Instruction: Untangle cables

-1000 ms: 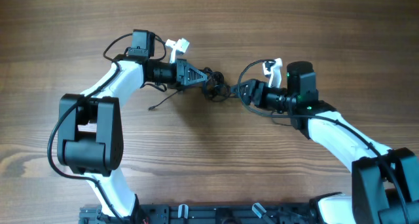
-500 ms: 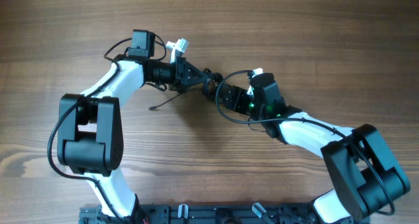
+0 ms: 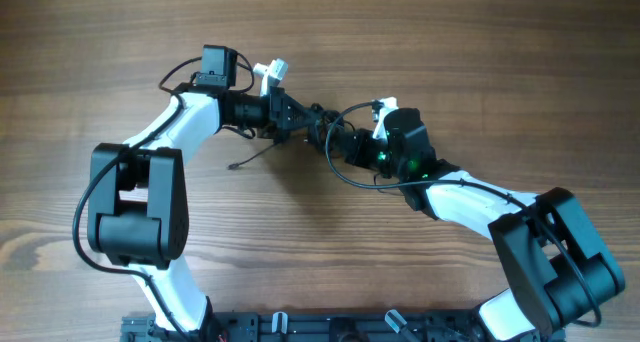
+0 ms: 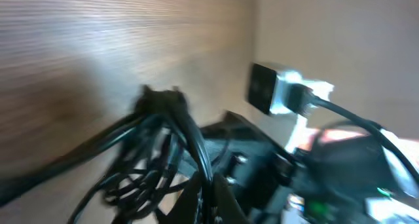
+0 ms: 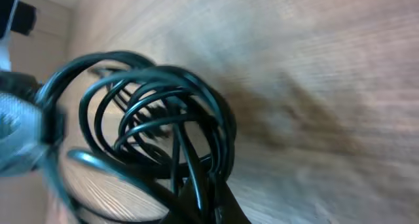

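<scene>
The cables (image 3: 322, 132) form a small black tangle between the two arms at the middle of the table. One loose end (image 3: 233, 166) trails down-left on the wood. My left gripper (image 3: 308, 122) reaches in from the left, shut on strands of the tangle. In the left wrist view its gripper (image 4: 208, 194) pinches a cord running up from the looped cables (image 4: 150, 158). My right gripper (image 3: 336, 140) comes in from the right and meets the same knot. In the right wrist view, coils of cable (image 5: 157, 112) fan out above that gripper (image 5: 208, 201), which is shut on several strands.
Wooden table (image 3: 480, 52) all round. The right arm's wrist with its white camera mount (image 4: 288, 93) sits close beside the left gripper. A thin black loop (image 3: 355, 178) curves below the right gripper. The arm bases stand at the front edge (image 3: 300, 327).
The right arm swung left into the tangle and its jaws went from open to shut on the cables. The left arm held still with its grip.
</scene>
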Tool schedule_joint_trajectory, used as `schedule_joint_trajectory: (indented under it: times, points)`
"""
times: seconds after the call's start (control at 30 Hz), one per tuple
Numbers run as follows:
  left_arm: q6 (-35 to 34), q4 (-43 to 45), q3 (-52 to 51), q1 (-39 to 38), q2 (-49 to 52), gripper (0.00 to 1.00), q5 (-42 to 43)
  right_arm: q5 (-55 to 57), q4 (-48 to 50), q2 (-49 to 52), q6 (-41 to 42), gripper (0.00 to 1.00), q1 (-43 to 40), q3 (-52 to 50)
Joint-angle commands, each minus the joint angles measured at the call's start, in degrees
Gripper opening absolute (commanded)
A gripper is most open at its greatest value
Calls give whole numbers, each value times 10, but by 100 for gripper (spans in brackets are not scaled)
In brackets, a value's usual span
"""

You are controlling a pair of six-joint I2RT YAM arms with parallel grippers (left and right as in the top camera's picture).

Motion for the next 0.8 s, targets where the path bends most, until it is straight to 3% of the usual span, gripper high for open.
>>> schedule_joint_trajectory:
  times: [0.0, 0.17, 0.2, 0.23, 0.33, 0.37, 0.43, 0.5, 0.53, 0.57, 0.6, 0.63, 0.67, 0.73, 0.77]
  points:
    - [-59, -1, 0, -1, -13, 4, -238, -10, -35, -29, -15, 4, 0, 2]
    - [-80, -2, 0, -5, -13, 15, -268, -26, -95, -122, 32, 5, 0, 18]
    - [-80, -2, 0, -7, -13, 24, -268, -27, -101, -130, 42, 21, 1, 18]
    - [-79, -2, 0, -9, -13, 40, -268, -27, -110, -131, 42, 29, 2, 18]
    - [-66, -5, 0, -10, -14, 66, -268, -26, -164, -131, 35, 51, 2, 18]
    - [-62, -7, 0, -10, -17, 71, -268, -26, -173, -131, 31, 56, 2, 18]
    - [-58, -14, 0, -10, -33, 77, -268, -28, -189, -131, -3, 86, 2, 18]
    - [-28, -31, 0, -16, -59, 77, -268, -19, -188, -131, -26, 95, 0, 18]
    - [-18, -37, 0, -22, -71, 77, -268, 6, -187, -131, -40, 83, -4, 18]
    - [-3, -39, 0, -38, -85, 76, -268, 20, -192, -131, -24, 55, -21, 18]
    - [6, -39, 0, -52, -87, 75, -272, 19, -202, -131, 5, 43, -42, 18]
    - [7, -39, 0, -69, -88, 72, -283, 19, -218, -131, 29, 23, -70, 18]
    - [6, -38, 0, -86, -88, 67, -309, 17, -233, -131, 37, 15, -94, 18]
    - [-64, -35, 0, -128, -87, 59, -427, -5, -285, -131, 28, 15, -153, 18]
    - [-85, -39, 0, -145, -87, 57, -471, -11, -301, -131, 16, 23, -166, 18]
